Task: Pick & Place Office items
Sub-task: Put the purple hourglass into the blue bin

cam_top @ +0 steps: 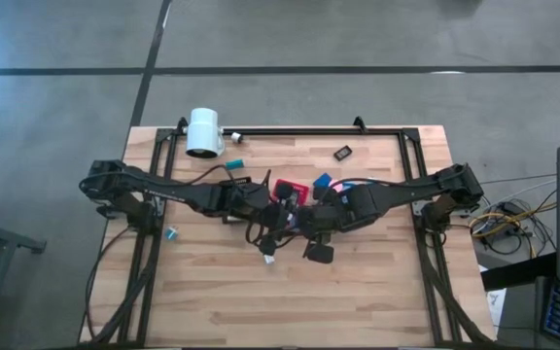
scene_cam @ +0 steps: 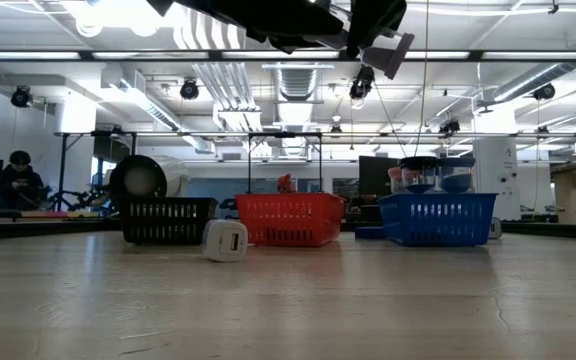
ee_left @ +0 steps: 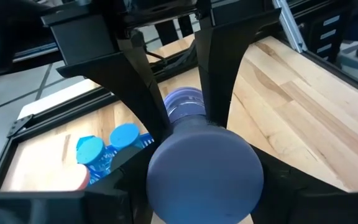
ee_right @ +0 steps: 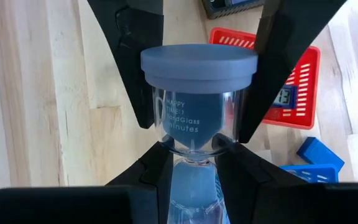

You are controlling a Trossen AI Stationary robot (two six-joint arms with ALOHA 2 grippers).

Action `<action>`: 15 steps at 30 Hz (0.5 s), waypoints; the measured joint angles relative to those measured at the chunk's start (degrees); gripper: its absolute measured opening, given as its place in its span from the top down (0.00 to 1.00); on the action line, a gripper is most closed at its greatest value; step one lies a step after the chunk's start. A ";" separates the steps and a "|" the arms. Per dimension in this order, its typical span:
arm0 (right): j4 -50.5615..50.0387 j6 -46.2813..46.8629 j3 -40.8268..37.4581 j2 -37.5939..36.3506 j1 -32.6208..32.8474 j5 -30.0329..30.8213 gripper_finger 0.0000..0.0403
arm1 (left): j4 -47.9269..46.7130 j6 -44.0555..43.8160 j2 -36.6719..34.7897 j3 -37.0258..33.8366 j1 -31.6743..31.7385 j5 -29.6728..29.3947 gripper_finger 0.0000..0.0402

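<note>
A sand timer (ee_right: pixel 197 118) with lavender end caps, clear glass and blue sand hangs above the table's middle, with both grippers on it. My right gripper (ee_right: pixel 194 165) is shut on it. My left gripper (ee_left: pixel 204 177) comes from the opposite side and is shut around the end with the cap (ee_left: pixel 204 171). In the high view both hands meet over the red tray (cam_top: pixel 288 188). Loose items lie on the wood: a small black piece (cam_top: pixel 342 153), teal bits (cam_top: pixel 232 162) (cam_top: pixel 171 233) and a white block (scene_cam: pixel 225 240). My right gripper pinches the timer's narrow waist (ee_right: pixel 194 154) between its two fingers. They slant down from above and lie across the timer, which is lifted clear of the table. My left gripper has one finger (ee_right: pixel 135 81) on each side of the clear bulb (ee_right: pixel 161 106) just under the lavender cap (ee_right: pixel 197 65). Its fingers lie along the timer, and the cap sits back between them, facing its wrist.
A black basket (scene_cam: pixel 168 220), a red one (scene_cam: pixel 290 220) and a blue one (scene_cam: pixel 438 218) stand in a row across the table. The blue tray holds blue round caps (ee_left: pixel 126 134). A big white cylinder (cam_top: pixel 204 131) lies at the far left corner.
</note>
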 joint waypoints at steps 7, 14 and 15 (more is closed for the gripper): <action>-0.01 0.01 0.02 -0.02 0.00 0.05 0.76 | -0.34 1.30 0.07 0.14 0.02 0.55 0.52; 0.09 -0.70 0.02 -0.09 0.00 0.05 0.73 | -0.36 2.10 -0.10 0.14 0.02 0.43 0.52; 0.13 -0.96 0.02 -0.15 0.00 0.05 0.72 | -0.36 2.13 -0.16 0.14 0.02 0.46 0.52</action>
